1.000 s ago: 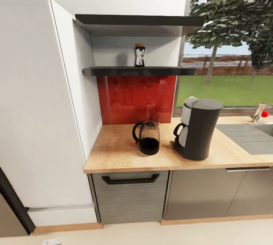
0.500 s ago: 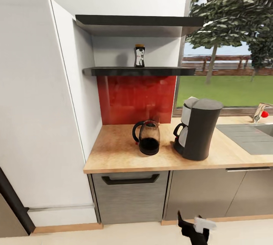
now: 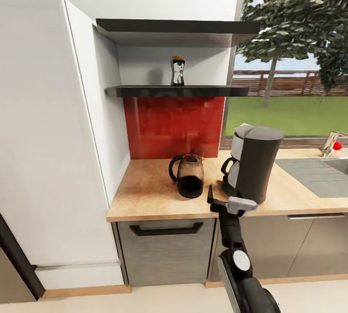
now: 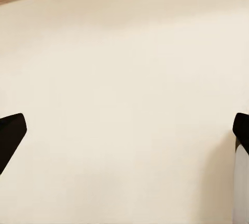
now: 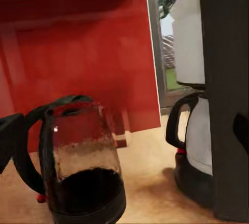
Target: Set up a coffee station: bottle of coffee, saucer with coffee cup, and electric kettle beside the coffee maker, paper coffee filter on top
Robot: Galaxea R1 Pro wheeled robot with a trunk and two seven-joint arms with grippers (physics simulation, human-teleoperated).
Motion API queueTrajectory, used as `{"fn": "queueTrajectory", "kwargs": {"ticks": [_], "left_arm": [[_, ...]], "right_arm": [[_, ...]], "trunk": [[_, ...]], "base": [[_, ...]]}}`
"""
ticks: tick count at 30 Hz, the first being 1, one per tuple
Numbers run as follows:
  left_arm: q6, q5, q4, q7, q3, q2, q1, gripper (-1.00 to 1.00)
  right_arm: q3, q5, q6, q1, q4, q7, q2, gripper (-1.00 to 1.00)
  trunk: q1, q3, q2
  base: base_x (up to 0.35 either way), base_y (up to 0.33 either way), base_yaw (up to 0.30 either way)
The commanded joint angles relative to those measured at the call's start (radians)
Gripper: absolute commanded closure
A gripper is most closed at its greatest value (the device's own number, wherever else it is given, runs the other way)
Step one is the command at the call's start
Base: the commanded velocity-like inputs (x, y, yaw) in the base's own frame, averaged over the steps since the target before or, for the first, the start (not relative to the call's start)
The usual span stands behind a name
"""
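Observation:
The coffee maker stands on the light-wood kitchen countertop, and the glass electric kettle sits just to its left. On the thin black kitchen shelf above them stands the bottle of coffee. My right gripper hovers open at the counter's front edge, between kettle and coffee maker. The right wrist view looks between the open right gripper at the kettle and coffee maker. My left gripper is open over bare floor. The paper coffee filter, saucer and coffee cup are out of view.
A tall white cabinet walls off the counter's left end. A thicker dark shelf hangs above the thin one, over a red backsplash. The steel sink and faucet lie to the right. Dark cabinets sit below.
My right arm has risen from the bottom of the head view up to the counter's front edge. Kettle, coffee maker and bottle have not moved.

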Motion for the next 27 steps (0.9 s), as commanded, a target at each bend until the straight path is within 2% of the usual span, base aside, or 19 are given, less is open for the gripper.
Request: {"fn": "queueTrajectory", "kwargs": {"ticks": [1,2,3,6,7,9,10,11,15,16,17,18,20,23,27], "left_arm": [[-0.004,-0.01,0.003,0.005,0.006,0.0,0.0,-1.0],[-0.004,-0.01,0.004,0.005,0.006,0.0,0.001,-1.0],[-0.005,-0.01,0.005,0.005,0.006,-0.002,0.006,-1.0],[-0.005,-0.009,0.005,0.005,0.007,-0.002,0.008,-1.0],[-0.006,-0.008,0.005,0.005,0.007,-0.003,0.009,-1.0],[-0.009,-0.007,0.005,0.006,0.007,-0.004,0.009,-1.0],[-0.009,-0.007,0.006,0.006,0.007,-0.004,0.009,-1.0],[-0.012,-0.006,0.006,0.007,0.008,-0.007,0.009,-1.0],[-0.015,-0.007,0.006,0.006,0.009,-0.013,0.009,-1.0],[-0.013,-0.007,0.005,0.005,0.009,-0.01,0.009,-1.0],[-0.01,-0.003,0.005,0.005,0.011,-0.006,0.009,-1.0],[-0.009,-0.002,0.005,0.005,0.011,-0.005,0.01,-1.0],[-0.006,0.001,0.004,0.006,0.013,-0.001,0.012,-1.0],[-0.005,0.003,0.004,0.008,0.015,0.004,0.018,-1.0],[-0.004,0.004,0.003,0.009,0.016,0.006,0.027,-1.0]], "right_arm": [[0.016,0.007,0.039,-0.028,-0.02,-0.023,0.0,-1.0],[0.026,0.007,0.075,-0.059,-0.034,-0.032,0.0,-1.0],[0.039,0.007,0.175,-0.155,-0.051,-0.044,0.0,-1.0],[0.044,0.007,0.31,-0.292,-0.058,-0.048,0.0,-1.0],[0.045,0.007,0.366,-0.357,-0.059,-0.049,0.0,-1.0],[0.045,0.007,0.434,-0.456,-0.059,-0.053,0.0,-1.0],[0.045,0.007,0.446,-0.475,-0.059,-0.056,0.0,-1.0],[0.045,0.007,0.482,-0.525,-0.059,-0.065,0.0,-1.0],[0.046,0.007,0.599,-0.659,-0.042,-0.082,0.0,-1.0],[0.046,0.007,0.64,-0.718,-0.012,-0.083,0.0,-1.0],[0.047,0.007,0.675,-0.805,0.051,-0.085,0.0,-1.0],[0.046,0.007,0.68,-0.827,0.069,-0.085,0.0,-1.0],[0.047,0.007,0.695,-0.917,0.153,-0.086,0.0,-1.0],[0.047,0.006,0.7,-0.969,0.202,-0.086,0.0,-1.0],[0.047,0.005,0.702,-0.99,0.221,-0.086,0.0,-1.0]], "trunk": [[0.0,-0.001,-0.001],[0.0,-0.001,-0.001],[0.0,-0.001,-0.001],[0.0,-0.001,-0.001],[0.0,-0.001,-0.001],[0.0,-0.001,-0.001],[0.0,-0.001,-0.001],[0.0,-0.001,-0.001],[0.0,-0.001,-0.001],[0.0,-0.001,-0.001],[0.0,-0.001,-0.001],[0.0,-0.001,-0.001],[0.0,-0.001,-0.001],[0.0,-0.001,-0.001],[0.0,-0.001,-0.001]], "base": [[0.0,0.0,0.0],[0.0,0.0,0.0],[0.0,0.0,0.0],[0.0,0.0,0.0],[0.0,0.0,0.0],[0.0,0.0,0.0],[0.0,0.0,0.0],[0.0,0.0,0.0],[0.0,0.0,0.0],[0.0,0.0,0.0],[0.0,0.0,0.0],[0.0,0.0,0.0],[0.009,0.003,0.0],[0.091,0.068,0.0],[0.191,0.169,0.0]]}}
